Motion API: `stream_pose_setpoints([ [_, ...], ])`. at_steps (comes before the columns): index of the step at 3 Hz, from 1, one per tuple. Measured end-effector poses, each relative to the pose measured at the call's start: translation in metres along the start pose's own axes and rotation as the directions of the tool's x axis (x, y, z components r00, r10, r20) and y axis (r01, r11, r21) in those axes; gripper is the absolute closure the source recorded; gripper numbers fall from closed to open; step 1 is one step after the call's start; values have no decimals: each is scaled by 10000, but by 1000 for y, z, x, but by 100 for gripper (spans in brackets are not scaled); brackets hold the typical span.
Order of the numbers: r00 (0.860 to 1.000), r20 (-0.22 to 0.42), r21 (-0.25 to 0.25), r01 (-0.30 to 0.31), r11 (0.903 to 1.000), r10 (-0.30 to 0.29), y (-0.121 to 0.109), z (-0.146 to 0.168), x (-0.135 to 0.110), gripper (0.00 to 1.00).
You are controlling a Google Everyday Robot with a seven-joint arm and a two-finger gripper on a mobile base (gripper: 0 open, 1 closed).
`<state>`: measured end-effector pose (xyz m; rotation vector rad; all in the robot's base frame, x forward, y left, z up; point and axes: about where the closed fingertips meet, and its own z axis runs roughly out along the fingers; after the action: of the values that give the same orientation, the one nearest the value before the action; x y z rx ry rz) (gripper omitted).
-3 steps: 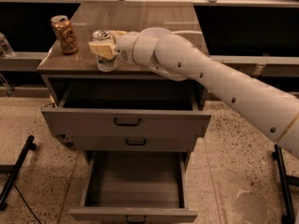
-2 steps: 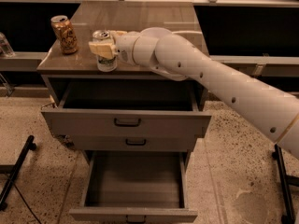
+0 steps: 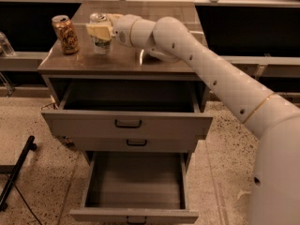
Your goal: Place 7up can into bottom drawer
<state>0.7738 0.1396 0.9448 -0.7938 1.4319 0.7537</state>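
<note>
The 7up can (image 3: pixel 101 45), white with green markings and a silver top, is over the grey cabinet top (image 3: pixel 140 62), towards its left. My gripper (image 3: pixel 99 31) reaches in from the right and is shut on the can's upper half, its cream fingers (image 3: pixel 96 30) across the can's front. The can stays upright. The bottom drawer (image 3: pixel 133 215) is pulled far out below, a long plain grey tray with nothing in it. The white arm (image 3: pixel 211 74) runs from the lower right up to the can.
A brown-gold patterned can (image 3: pixel 64 34) stands on the cabinet top just left of the 7up can. The top drawer (image 3: pixel 126 123) is pulled out and the middle drawer (image 3: pixel 136 143) sticks out a little beneath it. A black stand leg (image 3: pixel 16 172) lies on the floor at the left.
The gripper and the 7up can now sit higher in the picture and slightly to the left, with the can held off the spot where it stood. The brown can and the drawers have not moved.
</note>
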Motion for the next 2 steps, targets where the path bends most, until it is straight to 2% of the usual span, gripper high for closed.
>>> stream_pose_setpoints([
  [1,9974,709,-17,-92,10000,93,-27,10,-30,100],
  [2,9955,929,137,-208,9997,195,-42,-4,-42,100],
])
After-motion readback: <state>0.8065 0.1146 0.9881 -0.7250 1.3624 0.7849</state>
